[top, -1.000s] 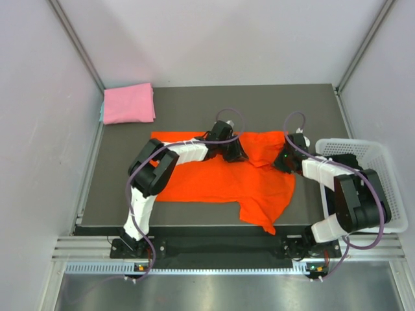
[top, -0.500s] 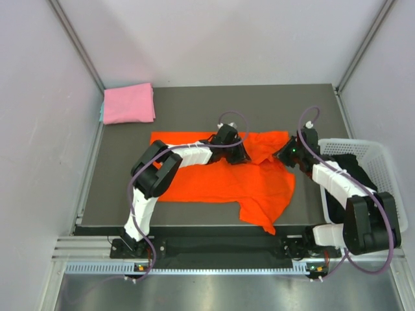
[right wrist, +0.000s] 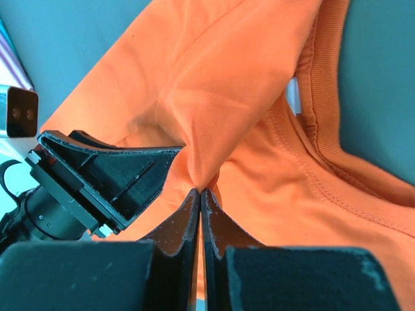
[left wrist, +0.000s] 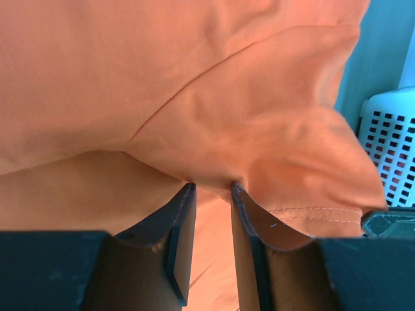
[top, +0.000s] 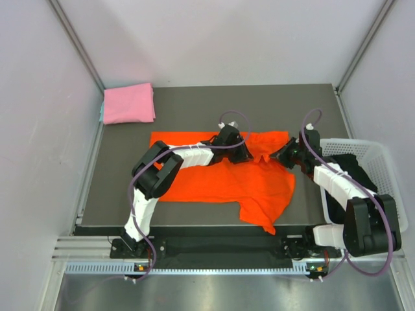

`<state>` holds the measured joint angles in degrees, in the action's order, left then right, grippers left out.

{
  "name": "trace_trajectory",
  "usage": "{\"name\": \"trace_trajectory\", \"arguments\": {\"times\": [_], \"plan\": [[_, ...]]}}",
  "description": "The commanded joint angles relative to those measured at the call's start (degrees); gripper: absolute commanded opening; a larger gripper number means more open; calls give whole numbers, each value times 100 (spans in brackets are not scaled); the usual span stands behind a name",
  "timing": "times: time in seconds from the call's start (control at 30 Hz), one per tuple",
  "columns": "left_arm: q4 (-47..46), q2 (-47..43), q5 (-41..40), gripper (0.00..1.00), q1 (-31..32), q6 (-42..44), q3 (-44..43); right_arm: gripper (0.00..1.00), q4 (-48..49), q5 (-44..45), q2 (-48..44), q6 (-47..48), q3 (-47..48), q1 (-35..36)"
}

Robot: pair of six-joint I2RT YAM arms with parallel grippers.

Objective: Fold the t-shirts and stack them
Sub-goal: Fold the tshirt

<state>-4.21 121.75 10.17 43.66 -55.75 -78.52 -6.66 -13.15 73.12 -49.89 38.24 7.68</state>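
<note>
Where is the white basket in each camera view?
Top external: the basket is at the right edge, mid-height.
Left wrist: the basket is at the right edge, mid-height.
Right wrist: not in it.
Shared landmark: the orange-red t-shirt, seen in all three views.

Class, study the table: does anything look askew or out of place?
Yes: the orange-red t-shirt lies rumpled and unfolded on the table, one flap trailing to its near edge; the pink t-shirt sits neatly folded at the far left corner.
</note>
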Motion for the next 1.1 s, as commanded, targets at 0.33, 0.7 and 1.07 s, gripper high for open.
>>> {"name": "trace_trajectory", "arguments": {"times": [0.33,0.7,1.07], "plan": [[-450,226,-261,31,37,-147,-304,0,560,-153,0,-188,-176,-127],[59,288,-60,0,29,-139,-691,0,412,-101,115,110,-229,-337],[1484,-521,10,0,-147,459,-990,0,-512,-346,-52,1077,26,-1058]]}}
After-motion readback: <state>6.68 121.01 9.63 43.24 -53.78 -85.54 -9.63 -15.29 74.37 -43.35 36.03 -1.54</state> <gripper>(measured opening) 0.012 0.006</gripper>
